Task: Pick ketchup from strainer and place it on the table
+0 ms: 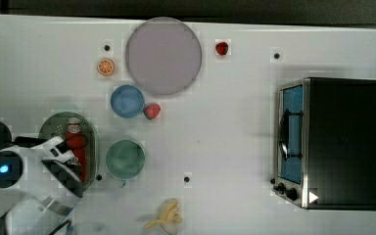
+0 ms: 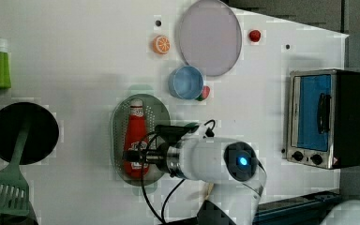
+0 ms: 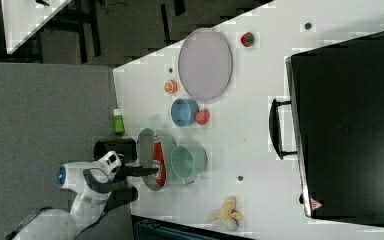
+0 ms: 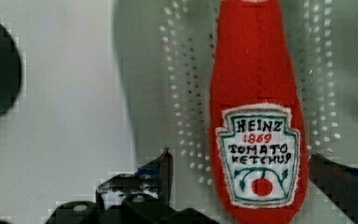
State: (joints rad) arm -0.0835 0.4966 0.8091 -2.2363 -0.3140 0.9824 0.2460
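The ketchup [image 1: 77, 142] is a red soft bottle with a white cap and a Heinz label [image 4: 258, 158]. It lies flat in the pale green perforated strainer [image 1: 54, 127] near the top view's left edge of the white table [image 1: 225, 137]. My gripper [image 4: 251, 182] is open and low over the bottle's label end, with one dark finger [image 4: 161, 170] on each side and a gap to the bottle. The left view shows the gripper [image 2: 133, 157] over the lower half of the ketchup [image 2: 135, 131] in the strainer [image 2: 157, 117].
A green cup [image 1: 125, 159] stands right beside the strainer, with a blue cup [image 1: 127, 101], a strawberry [image 1: 152, 111], a purple plate [image 1: 163, 55] and an orange slice [image 1: 105, 66] beyond it. A toaster oven [image 1: 333, 142] is far right. A banana [image 1: 166, 215] lies in front.
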